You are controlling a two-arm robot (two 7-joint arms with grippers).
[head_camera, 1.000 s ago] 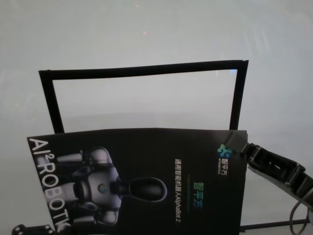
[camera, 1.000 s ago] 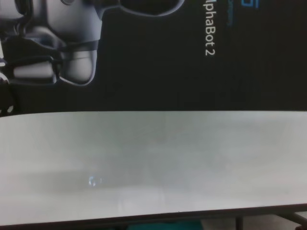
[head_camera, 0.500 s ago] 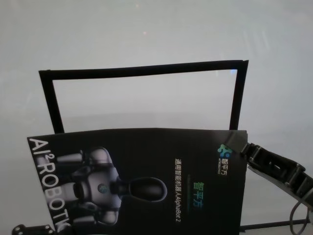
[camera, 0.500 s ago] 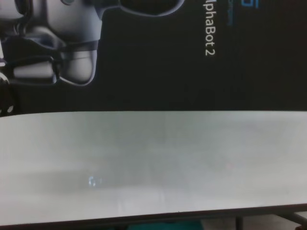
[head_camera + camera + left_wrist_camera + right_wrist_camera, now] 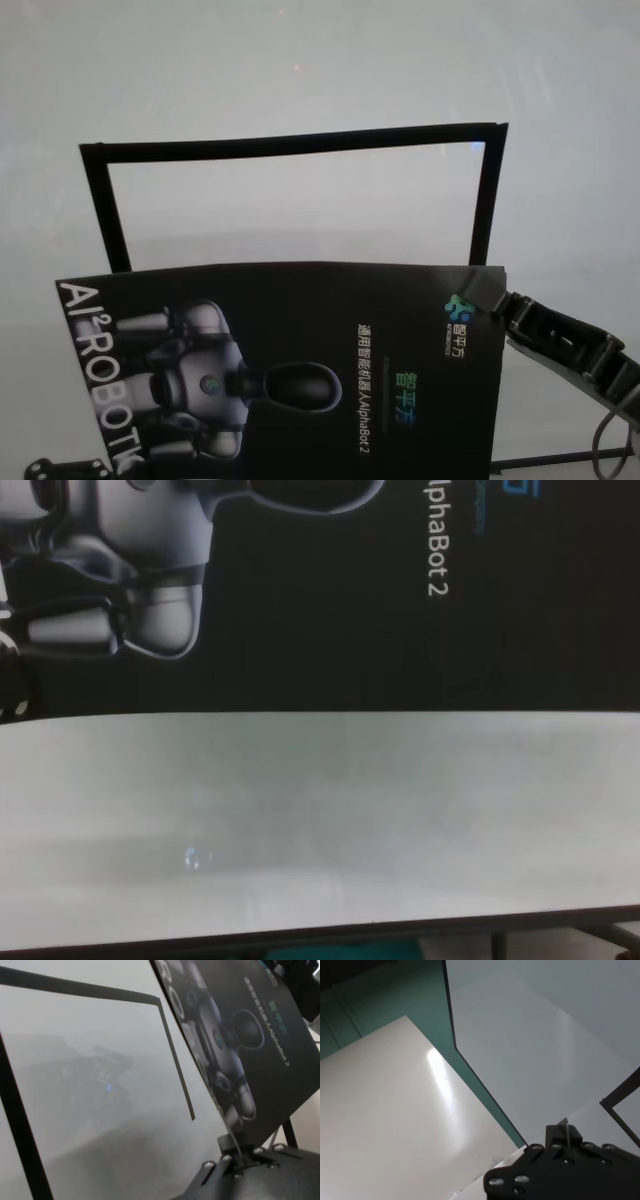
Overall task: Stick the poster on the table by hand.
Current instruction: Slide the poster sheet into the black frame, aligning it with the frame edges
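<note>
left gripper (image 5: 235, 1152): fingers clenched on the poster (image 5: 300, 370) at its near left corner; in the left wrist view the thin sheet edge runs straight into the closed fingers. the poster rises away from these fingers, tilted, off the table (image 5: 300, 60), printed face with the grey-white robot up.

tape frame (image 5: 290, 143): black strips on the table making three sides of a rectangle, beyond the poster's far edge; the poster overlaps the frame's near part.

right gripper (image 5: 487, 291): fingers clamped on the poster's far right corner, just beside the right tape strip's near end. right wrist view shows the sheet edge pinched between the closed fingers, pale underside spread out from them, above the table's dark edge.
</note>
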